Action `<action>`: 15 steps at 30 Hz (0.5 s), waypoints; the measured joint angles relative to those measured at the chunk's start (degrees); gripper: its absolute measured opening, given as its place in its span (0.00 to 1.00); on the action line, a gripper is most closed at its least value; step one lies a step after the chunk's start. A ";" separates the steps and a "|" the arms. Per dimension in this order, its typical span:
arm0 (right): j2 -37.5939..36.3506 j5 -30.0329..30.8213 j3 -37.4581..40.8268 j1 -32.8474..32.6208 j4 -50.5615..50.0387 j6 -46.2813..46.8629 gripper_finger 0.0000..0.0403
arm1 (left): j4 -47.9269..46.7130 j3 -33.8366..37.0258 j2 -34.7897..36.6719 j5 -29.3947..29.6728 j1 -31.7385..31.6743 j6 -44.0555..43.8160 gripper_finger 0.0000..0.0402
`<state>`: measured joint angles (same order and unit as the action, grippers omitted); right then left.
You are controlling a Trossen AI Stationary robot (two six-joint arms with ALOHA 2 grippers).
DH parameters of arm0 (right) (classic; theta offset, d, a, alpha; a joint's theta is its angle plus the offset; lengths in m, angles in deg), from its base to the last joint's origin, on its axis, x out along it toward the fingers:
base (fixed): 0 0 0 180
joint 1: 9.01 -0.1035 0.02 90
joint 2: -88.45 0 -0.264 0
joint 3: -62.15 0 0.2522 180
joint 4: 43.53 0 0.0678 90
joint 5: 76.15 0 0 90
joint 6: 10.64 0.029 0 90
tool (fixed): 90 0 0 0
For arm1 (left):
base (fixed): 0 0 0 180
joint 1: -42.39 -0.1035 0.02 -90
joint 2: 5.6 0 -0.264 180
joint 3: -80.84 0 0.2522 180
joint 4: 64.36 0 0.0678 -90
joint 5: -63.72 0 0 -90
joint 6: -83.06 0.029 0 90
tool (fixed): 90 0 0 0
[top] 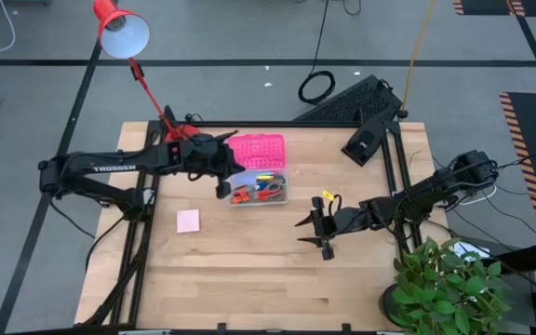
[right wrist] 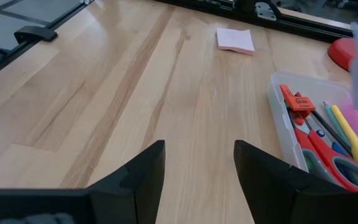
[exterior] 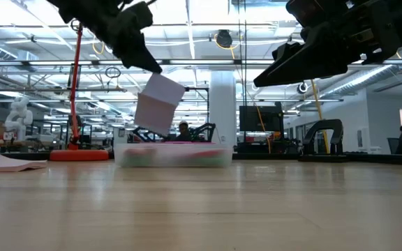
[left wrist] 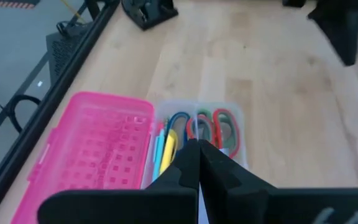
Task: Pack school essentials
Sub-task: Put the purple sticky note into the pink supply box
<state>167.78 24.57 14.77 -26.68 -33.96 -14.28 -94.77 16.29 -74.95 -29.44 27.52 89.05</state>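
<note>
The left end effector [exterior: 145, 59] hangs above the clear plastic box [top: 259, 189], its fingers pinched on a pale square note pad [exterior: 158, 104] that hangs tilted just over the box. Inside the box lie red-handled scissors [right wrist: 328, 155], green- and blue-handled scissors [left wrist: 201, 124] and a thick yellow pen [right wrist: 351, 134]. The box's pink lid [top: 258, 151] lies open beside it. A pink note pad [top: 188, 221] lies flat on the wooden tabletop [top: 249, 270], well apart. The right end effector [top: 323, 233] hovers over bare tabletop, fingers partly open and empty.
</note>
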 joint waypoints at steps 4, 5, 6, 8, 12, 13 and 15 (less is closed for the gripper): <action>-0.02 0.00 0.00 0.00 -0.02 0.00 0.46 | 0.00 0.00 -2.14 -0.31 -0.78 0.84 0.00; -0.02 0.00 0.00 0.00 -0.01 0.00 0.46 | -0.10 0.01 -2.56 -0.93 -1.03 0.84 0.00; -0.01 0.00 0.00 0.00 -0.01 0.00 0.46 | -0.06 0.02 -3.04 -1.47 -1.19 0.87 0.00; -0.02 0.00 0.00 0.00 -0.02 0.00 0.46 | -0.24 0.02 -3.80 -1.73 -1.27 1.08 0.00; -0.02 0.00 0.00 0.00 -0.04 0.00 0.46 | -1.39 0.02 -4.58 -1.51 -1.26 1.56 0.00; 0.00 0.00 0.00 0.00 -0.02 0.00 0.46 | -1.71 0.02 -4.58 -1.47 -1.34 1.58 0.00; 0.00 0.00 0.00 0.02 -0.02 0.00 0.46 | -1.54 0.02 -4.58 -1.35 -1.60 1.58 0.00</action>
<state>167.78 24.57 14.77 -26.67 -33.98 -14.28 -96.30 16.31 -79.53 -30.79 25.92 90.63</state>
